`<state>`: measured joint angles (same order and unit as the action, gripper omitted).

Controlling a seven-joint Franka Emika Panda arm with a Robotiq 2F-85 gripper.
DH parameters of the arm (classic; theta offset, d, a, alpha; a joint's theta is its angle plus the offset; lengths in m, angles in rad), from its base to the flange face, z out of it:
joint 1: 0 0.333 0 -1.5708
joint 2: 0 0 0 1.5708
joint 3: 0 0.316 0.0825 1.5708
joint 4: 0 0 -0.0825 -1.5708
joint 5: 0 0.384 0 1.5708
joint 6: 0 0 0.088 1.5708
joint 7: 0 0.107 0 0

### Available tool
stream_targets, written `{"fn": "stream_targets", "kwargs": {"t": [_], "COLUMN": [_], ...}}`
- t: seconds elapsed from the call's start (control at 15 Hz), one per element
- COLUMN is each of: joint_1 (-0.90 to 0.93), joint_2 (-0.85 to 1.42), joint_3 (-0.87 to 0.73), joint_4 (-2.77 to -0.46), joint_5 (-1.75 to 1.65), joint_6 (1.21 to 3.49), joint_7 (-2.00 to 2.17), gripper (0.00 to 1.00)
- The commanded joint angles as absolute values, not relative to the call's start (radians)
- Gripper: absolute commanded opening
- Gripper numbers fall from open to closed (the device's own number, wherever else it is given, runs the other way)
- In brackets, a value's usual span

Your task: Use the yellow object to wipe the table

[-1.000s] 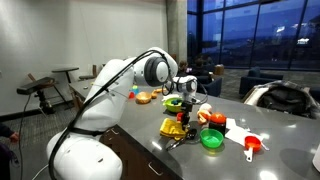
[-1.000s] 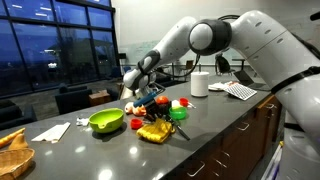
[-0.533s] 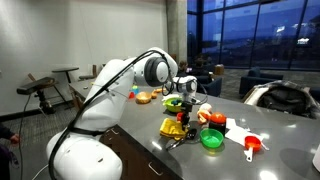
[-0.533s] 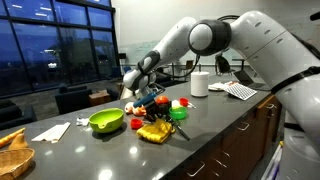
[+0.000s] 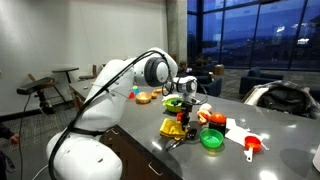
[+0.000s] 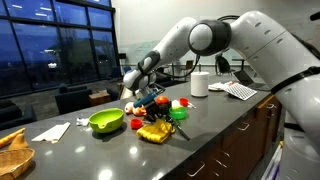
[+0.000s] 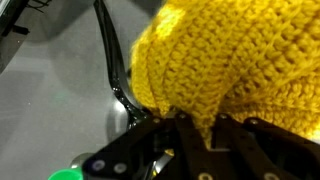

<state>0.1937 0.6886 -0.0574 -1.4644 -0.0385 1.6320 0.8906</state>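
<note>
The yellow object is a yellow crocheted cloth [image 7: 220, 60]. It fills most of the wrist view, and a fold of it is pinched between my gripper's [image 7: 190, 125] black fingers. In both exterior views the cloth [image 5: 171, 127] [image 6: 155, 132] lies bunched on the grey table [image 6: 215, 120] amid a cluster of small items. My gripper [image 5: 184, 108] [image 6: 151, 107] reaches down onto it from above. The contact itself is too small to make out in those views.
A green bowl [image 6: 106, 121] [image 5: 211, 139], red and orange toys [image 5: 213, 118], a red cup [image 5: 252, 146], a white roll [image 6: 199, 84], a napkin [image 6: 52, 130] and papers [image 6: 238, 90] surround the cloth. A metal utensil [image 7: 115, 70] lies beside it.
</note>
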Motion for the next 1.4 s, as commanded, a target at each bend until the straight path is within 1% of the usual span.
{"fn": "stream_targets", "kwargs": {"t": [0.0,0.87,1.33], "joint_1": [0.174,0.112,0.078], "joint_2": [0.675,0.522,0.485], "joint_3": [-0.052,-0.110,-0.132], "joint_4": [-1.517,-1.839,-1.921], "joint_5": [-0.031,-0.115,-0.222], "joint_6": [1.655,1.711,1.705], "joint_7": [0.870,0.845,0.812], "gripper": [0.04,0.04,0.04]}}
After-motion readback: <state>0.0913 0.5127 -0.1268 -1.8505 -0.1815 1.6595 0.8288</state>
